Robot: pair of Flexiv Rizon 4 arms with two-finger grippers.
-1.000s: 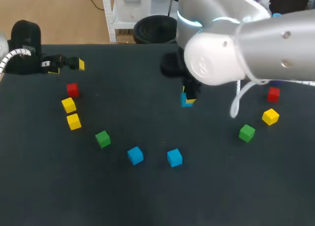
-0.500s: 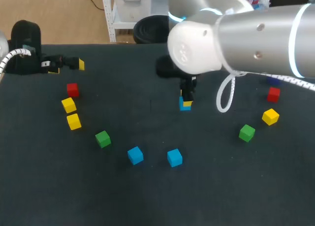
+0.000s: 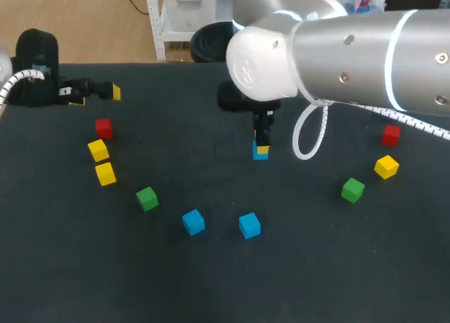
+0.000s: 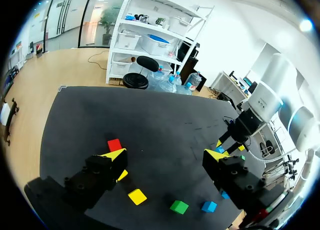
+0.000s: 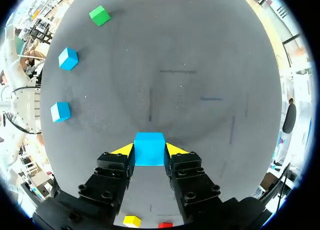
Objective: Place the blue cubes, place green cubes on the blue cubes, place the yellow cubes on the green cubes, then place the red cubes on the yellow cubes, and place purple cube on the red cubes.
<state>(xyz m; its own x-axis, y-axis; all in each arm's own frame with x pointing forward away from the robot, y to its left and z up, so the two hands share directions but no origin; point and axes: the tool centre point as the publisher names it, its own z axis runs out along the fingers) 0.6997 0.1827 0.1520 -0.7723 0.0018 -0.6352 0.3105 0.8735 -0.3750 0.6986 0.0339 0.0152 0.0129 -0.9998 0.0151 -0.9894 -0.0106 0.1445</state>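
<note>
Blue cube is clamped in right pincer, over mid surface, likely for setting down as base near 2 other blue cubes. Left pincer is spread apart, empty.

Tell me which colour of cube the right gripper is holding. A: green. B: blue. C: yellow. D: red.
B: in the right wrist view the right gripper has both yellow-tipped fingers pressed against a blue cube between them.
</note>
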